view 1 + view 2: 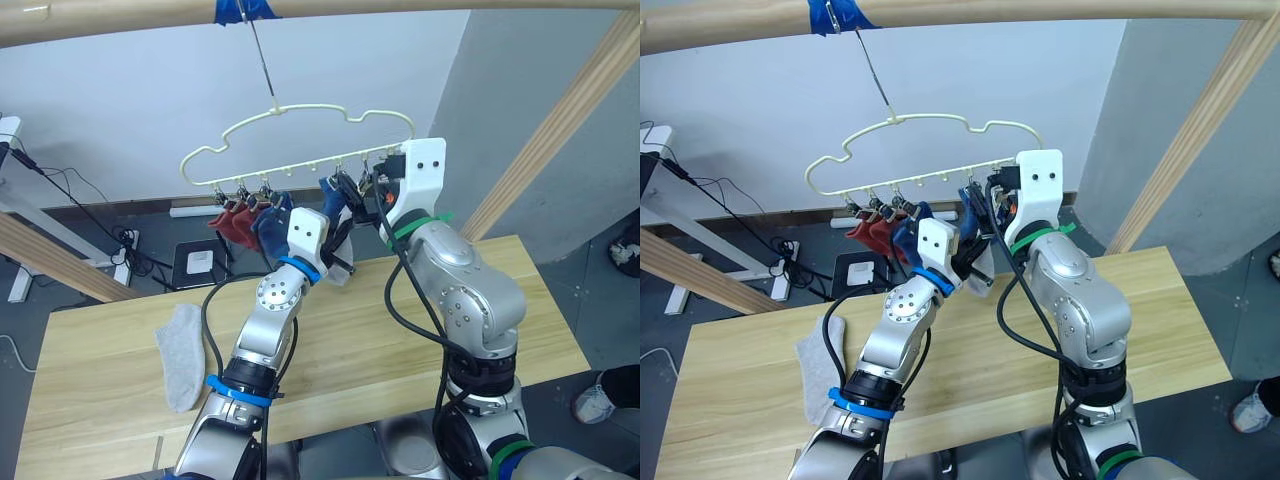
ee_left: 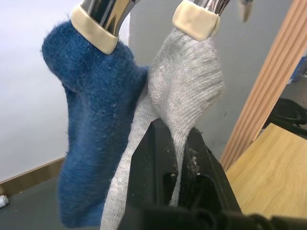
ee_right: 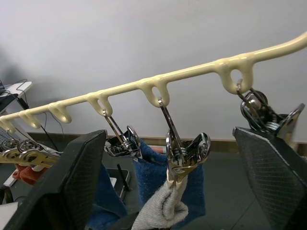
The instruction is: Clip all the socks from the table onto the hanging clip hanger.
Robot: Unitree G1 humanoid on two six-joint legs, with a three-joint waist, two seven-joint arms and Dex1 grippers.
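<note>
1. Spare grey sock (image 1: 181, 355) lies flat on the tabletop (image 1: 90, 400), left side, right beside the left arm. Judged last one to hang.
2. Clip hanger (image 1: 300, 110) hangs by its hook from the taped wooden pole (image 1: 120, 22), so clips sit at arm height.
3. Two rust-red socks (image 1: 232, 221) on the leftmost clips, then blue socks (image 1: 272, 222); row is filling left to right.
4. Left tool (image 2: 172, 179) pressed together on the grey sock (image 2: 189, 91), holding it up taut; its cuff sits in a clip beside a clipped blue sock (image 2: 93, 120).
5. Right tool (image 3: 168, 191) spread, fingers flanking that clip (image 3: 184, 153). Probably placed to squeeze or release it.
6. End clip (image 3: 261, 112) on the right is empty, reads as slot for the tabletop sock.
</note>
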